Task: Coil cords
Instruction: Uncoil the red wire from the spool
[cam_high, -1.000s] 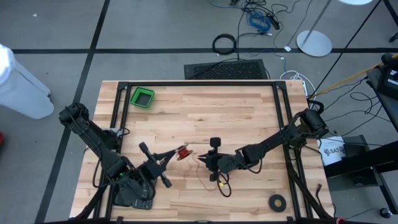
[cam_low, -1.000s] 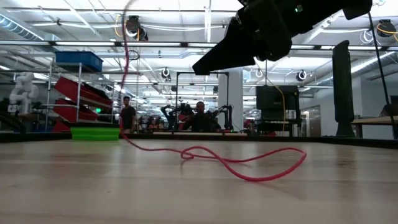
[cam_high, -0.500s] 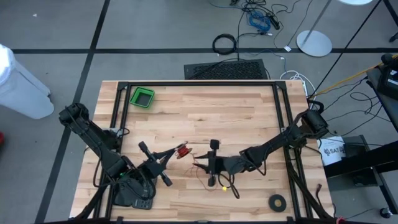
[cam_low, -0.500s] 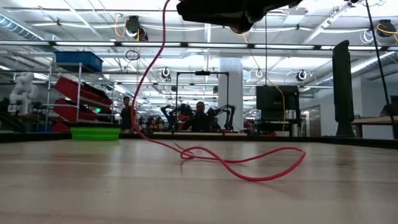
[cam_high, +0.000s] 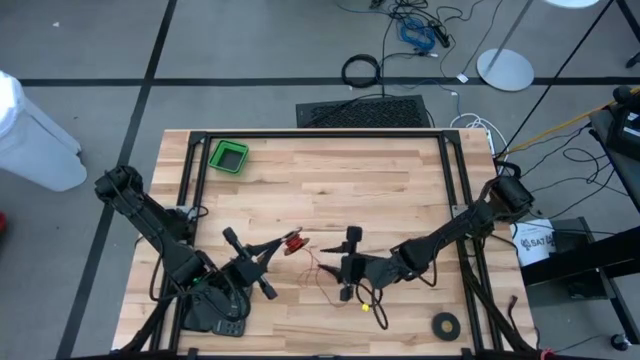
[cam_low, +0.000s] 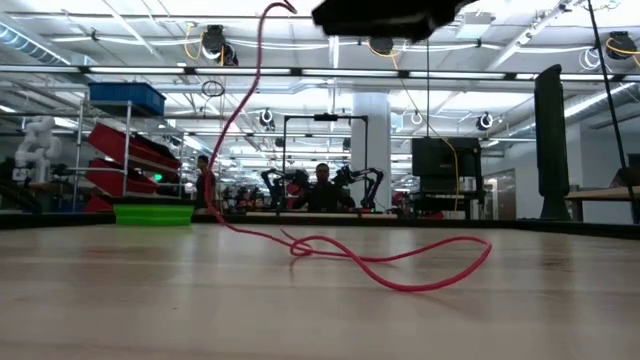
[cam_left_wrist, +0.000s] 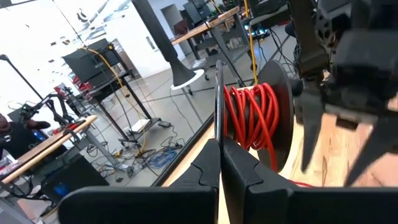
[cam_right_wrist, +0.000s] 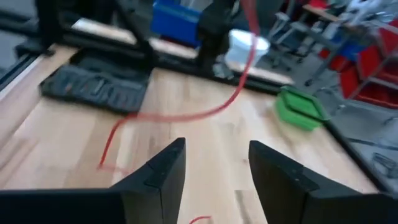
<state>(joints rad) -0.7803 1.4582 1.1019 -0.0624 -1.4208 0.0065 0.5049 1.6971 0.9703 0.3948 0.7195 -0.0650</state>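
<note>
— Near the table's front middle, where is the right tool (cam_high: 347, 268) now?

— Hovering above the wood with its fingers (cam_right_wrist: 163, 168) spread wide and nothing between them. A second ago they were pinched close together and the tool sat a little farther back; it has since slid toward the near edge and let go.

— And the left tool (cam_high: 281, 245)?

— Unchanged, just left of the right one, its fingers (cam_left_wrist: 211, 163) pressed tight on the rim of a dark disc wound with red turns of the cord (cam_left_wrist: 254, 116).

— So the cord is partly coiled?

— Yes, a small red bundle sits at the left tool's tip. From it a loose tail (cam_high: 345, 290) runs across the table (cam_high: 400, 190) under the right tool and ends near the front edge; its loop on the table lies where it did a second ago. In the low view the red strand (cam_low: 330, 245) climbs from a flat loop on the wood up toward the dark tool overhead, much as half a second ago.

— Anything else on the table?

— A green bin (cam_high: 229, 156) at the far left, and a flat black tape ring (cam_high: 446, 324) at the near right, both where they were.
</note>
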